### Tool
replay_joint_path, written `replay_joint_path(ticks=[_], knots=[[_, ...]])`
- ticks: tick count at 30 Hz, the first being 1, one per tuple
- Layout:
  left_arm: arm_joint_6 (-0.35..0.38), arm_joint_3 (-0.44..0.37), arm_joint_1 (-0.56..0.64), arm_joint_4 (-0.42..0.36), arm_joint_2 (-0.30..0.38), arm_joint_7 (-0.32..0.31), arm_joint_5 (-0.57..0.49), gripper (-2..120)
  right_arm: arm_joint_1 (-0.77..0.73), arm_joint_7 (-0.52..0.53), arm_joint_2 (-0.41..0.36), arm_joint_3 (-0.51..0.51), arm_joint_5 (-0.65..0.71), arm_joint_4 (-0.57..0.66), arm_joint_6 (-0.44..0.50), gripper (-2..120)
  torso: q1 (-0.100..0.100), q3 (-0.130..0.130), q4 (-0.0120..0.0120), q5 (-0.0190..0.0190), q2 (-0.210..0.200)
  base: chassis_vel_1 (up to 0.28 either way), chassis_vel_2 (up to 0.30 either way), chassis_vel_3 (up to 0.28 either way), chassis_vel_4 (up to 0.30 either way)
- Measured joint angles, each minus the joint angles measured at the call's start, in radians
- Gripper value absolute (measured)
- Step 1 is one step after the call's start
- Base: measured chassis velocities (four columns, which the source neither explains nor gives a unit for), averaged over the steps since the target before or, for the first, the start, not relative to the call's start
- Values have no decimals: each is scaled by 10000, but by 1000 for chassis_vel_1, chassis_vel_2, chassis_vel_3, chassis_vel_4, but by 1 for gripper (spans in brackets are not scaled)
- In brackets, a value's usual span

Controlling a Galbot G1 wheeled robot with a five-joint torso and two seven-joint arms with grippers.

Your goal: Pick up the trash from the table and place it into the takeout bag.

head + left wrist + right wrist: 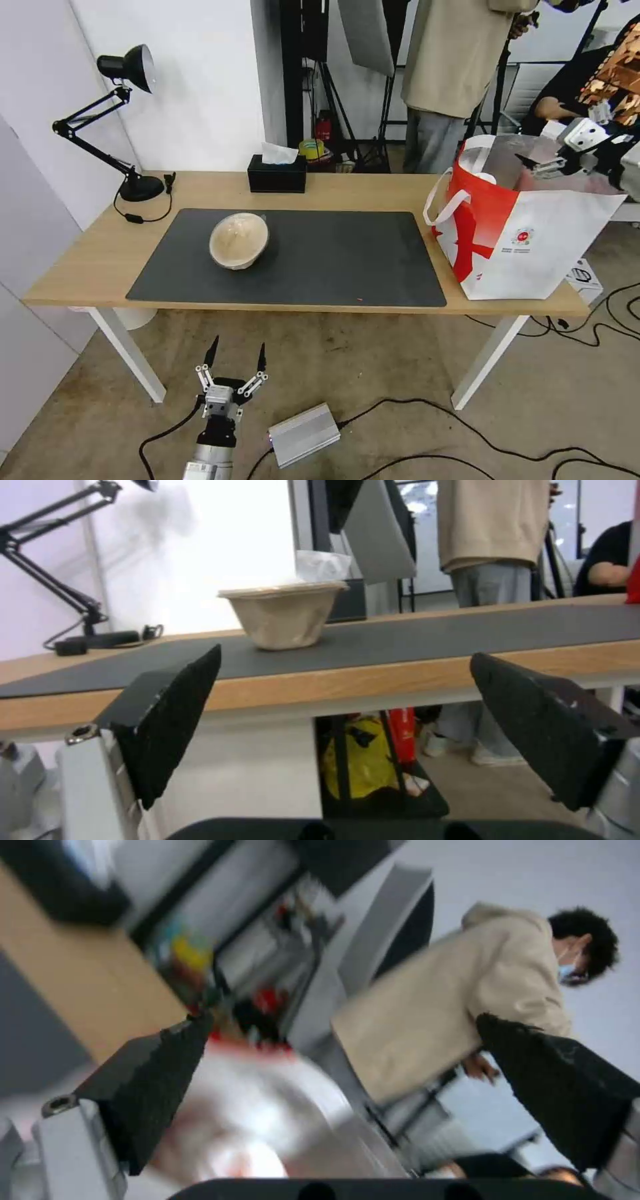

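Right claw (pixel 541 165) held high over the mouth of the bag (pixel 527 247) at the table's (pixel 360 190) right end, jaws spread and empty, apparently placed there for dropping trash inside, though the wrist view is too smeared to confirm what lies below. Left claw (pixel 237 357) parked low in front of the table edge, fingers wide apart and holding nothing, aimed level at the beige bowl (pixel 239 241) standing alone on the mat (pixel 347 260). Nearby only a tissue box (pixel 277 175) and lamp (pixel 130 133) along the rear edge, well apart from the bowl, leaving approach unobstructed.
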Motion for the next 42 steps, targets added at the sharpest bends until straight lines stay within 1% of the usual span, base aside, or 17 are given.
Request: replay_joint_path(ticks=[2, 3, 5, 6, 11, 13, 14, 16, 17, 19, 21, 25, 26, 31, 36, 40, 42], knots=[[0, -69, 88, -130, -14, -8, -23, 100, -55, 480, 261, 1, 299, 284, -1, 100, 0, 0, -2, -1, 0, 0, 0, 0, 0], [0, -69, 88, -130, -14, -8, -23, 100, -55, 480, 261, 1, 299, 284, -1, 100, 0, 0, -2, -1, 0, 0, 0, 0, 0], [7, -143, 208, -377, -11, -14, -52, 100, -84, 1103, 565, 2, 688, 652, 34, 100, -1, -1, -6, -1, 0, 0, 0, 0, 0], [13, -152, 224, -421, -6, -15, -57, 100, -85, 1190, 607, 2, 739, 696, 40, 100, -1, -1, -6, -2, 0, 0, 0, 0, 0], [83, -207, 308, -655, 47, -17, -101, 100, -100, 1444, 813, 4, 926, 856, 157, 100, 0, 0, -7, -1, 0, 0, 0, 0, 0], [183, -258, 390, -868, 114, -18, -191, 100, -219, 1528, 1012, 64, 1080, 945, 475, 100, 0, 0, -6, -2, 0, 0, 0, 0, 0], [183, -258, 390, -868, 114, -18, -191, 100, -219, 1528, 1012, 64, 1080, 945, 475, 100, 0, 0, -6, -2, 0, 0, 0, 0, 0], [265, -331, 459, -1105, 181, -20, -267, 100, -581, 1673, 1322, 236, 1185, 1103, 798, 100, 0, -1, -8, -1, 0, 0, 0, 0, 0], [265, -331, 459, -1105, 181, -20, -267, 100, -581, 1673, 1322, 236, 1185, 1103, 798, 100, 0, -1, -8, -1, 0, 0, 0, 0, 0], [421, -396, 468, -1361, 225, -20, -344, 100, -1097, 1730, 1754, 407, 1174, 1259, 1241, 100, 0, 0, -7, 0, -1, 0, 0, 0, 0], [454, -406, 463, -1404, 233, -20, -354, 100, -1246, 1731, 1863, 460, 1149, 1300, 1335, 100, 0, 0, -6, -1, -1, 0, 0, 0, 0], [697, -423, 393, -1674, 323, -19, -458, 100, -2435, 1735, 2672, 1224, 738, 1674, 1833, 100, 0, 0, -6, -1, -2, 0, 0, 0, 0], [697, -423, 393, -1674, 323, -19, -458, 100, -2435, 1735, 2672, 1224, 738, 1674, 1833, 100, 0, 0, -6, -1, -2, 0, 0, 0, 0], [845, -425, 315, -1818, 424, -18, -535, 100, -3667, 1679, 3328, 2158, 229, 2078, 2339, 100, -1, -1, -8, 0, -2, 0, 0, 0, 0], [930, -394, 209, -1830, 432, -16, -542, 100, -4309, 1659, 3690, 2501, -102, 2364, 2550, 100, 0, 0, -7, -1, -1, 0, 0, 0, 0], [982, -347, 167, -1865, 411, -8, -527, 100, -5405, 1642, 4200, 2940, -803, 2700, 3023, 100, 0, -1, -7, 1, -2, 0, 0, 0, 0], [983, -347, 184, -1892, 411, -7, -523, 100, -5710, 1634, 4336, 3068, -937, 2793, 3135, 100, 0, -1, -8, 0, -1, 0, 0, 0, 0]])
